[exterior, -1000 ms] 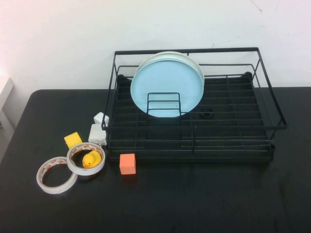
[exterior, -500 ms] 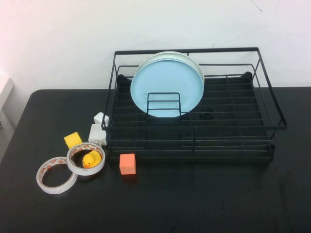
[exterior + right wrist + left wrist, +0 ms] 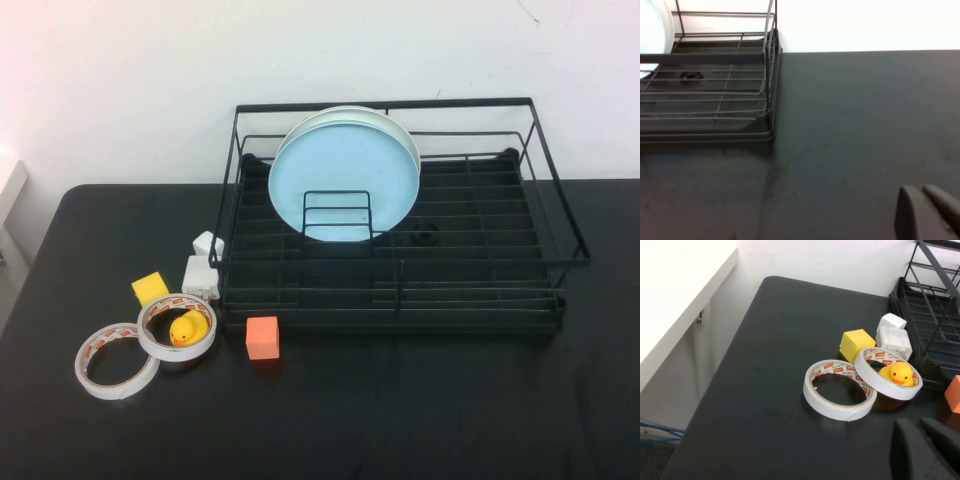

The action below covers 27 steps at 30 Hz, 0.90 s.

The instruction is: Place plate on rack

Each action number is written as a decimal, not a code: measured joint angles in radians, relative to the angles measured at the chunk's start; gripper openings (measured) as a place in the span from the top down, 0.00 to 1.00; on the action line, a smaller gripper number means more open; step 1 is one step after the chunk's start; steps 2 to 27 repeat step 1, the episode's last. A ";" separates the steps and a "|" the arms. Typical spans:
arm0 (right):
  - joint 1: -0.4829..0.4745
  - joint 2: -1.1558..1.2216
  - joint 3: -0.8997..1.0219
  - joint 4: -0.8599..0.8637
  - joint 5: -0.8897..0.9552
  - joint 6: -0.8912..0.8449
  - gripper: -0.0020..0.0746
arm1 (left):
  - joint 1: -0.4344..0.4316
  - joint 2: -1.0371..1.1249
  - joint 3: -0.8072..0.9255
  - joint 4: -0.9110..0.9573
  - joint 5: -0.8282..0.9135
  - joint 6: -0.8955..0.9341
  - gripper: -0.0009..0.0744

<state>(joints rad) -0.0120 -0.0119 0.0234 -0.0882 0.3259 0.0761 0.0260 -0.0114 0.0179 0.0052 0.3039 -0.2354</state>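
a matte black table [image 3: 400,420] holds a large rectangular black wire rack [image 3: 560,262] with a raised frame. inside the rack, toward its left half, a smooth round pale blue plate [image 3: 344,185] stands nearly upright behind a small wire divider [image 3: 337,214], with a cream-white plate [image 3: 398,128] just behind it. to the left of the rack lie two white tape rolls, overlapping; the lower tape roll [image 3: 116,361] is empty and the upper tape roll [image 3: 178,326] rings a yellow rubber duck [image 3: 186,328]. nearby sit an orange cube [image 3: 262,337], a yellow cube [image 3: 150,289] and two small white blocks [image 3: 203,269]. the left gripper [image 3: 925,450] hovers near the tape, dark fingers closed together, holding nothing. the right gripper [image 3: 927,212] hovers over bare table to the right of the rack, fingers likewise together and empty.
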 joint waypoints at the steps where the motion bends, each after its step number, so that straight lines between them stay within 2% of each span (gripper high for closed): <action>1: 0.000 0.000 0.000 0.000 0.000 0.000 0.98 | 0.000 0.000 0.000 0.000 0.000 0.001 0.99; 27: 0.000 0.000 0.000 0.000 0.000 0.000 0.98 | 0.000 0.000 0.000 0.000 0.000 0.001 0.99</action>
